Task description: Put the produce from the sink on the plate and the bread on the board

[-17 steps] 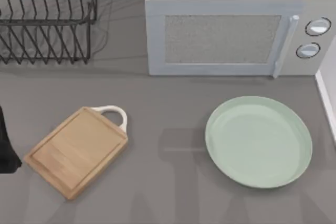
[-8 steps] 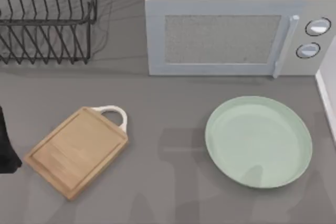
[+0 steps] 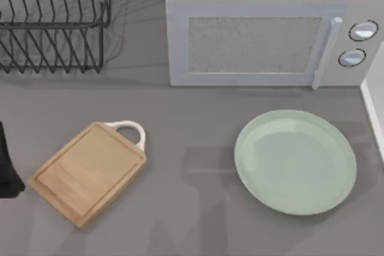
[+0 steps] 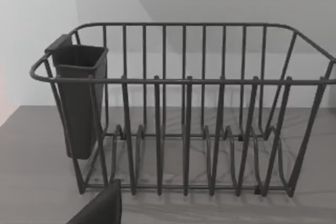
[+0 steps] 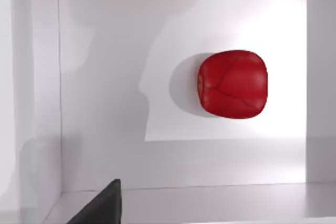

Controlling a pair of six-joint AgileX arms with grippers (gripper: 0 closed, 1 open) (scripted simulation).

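Observation:
The produce (image 5: pixel 232 84), a glossy red rounded item, lies on the white floor of the sink (image 5: pixel 105 77) in the right wrist view. A dark piece of my right gripper (image 5: pixel 100 205) shows at that view's edge, apart from the produce. The pale green plate (image 3: pixel 295 161) sits bare on the right of the table. The wooden board (image 3: pixel 87 172), bare too, lies at an angle on the left, its white loop handle (image 3: pixel 129 129) pointing back. The bread is out of view. My left arm (image 3: pixel 7 166) is at the table's left edge, facing the dish rack (image 4: pixel 184 119).
A black wire dish rack (image 3: pixel 54 22) with a dark cutlery cup (image 4: pixel 79 98) stands at the back left. A grey microwave (image 3: pixel 264 34) fills the back middle and right. The sink's white rim (image 3: pixel 373 112) runs along the right edge. Grey table lies between board and plate.
Faint shadows along the table's front have shifted, and the one on the plate's near rim is gone. Board, plate and left arm have stayed put.

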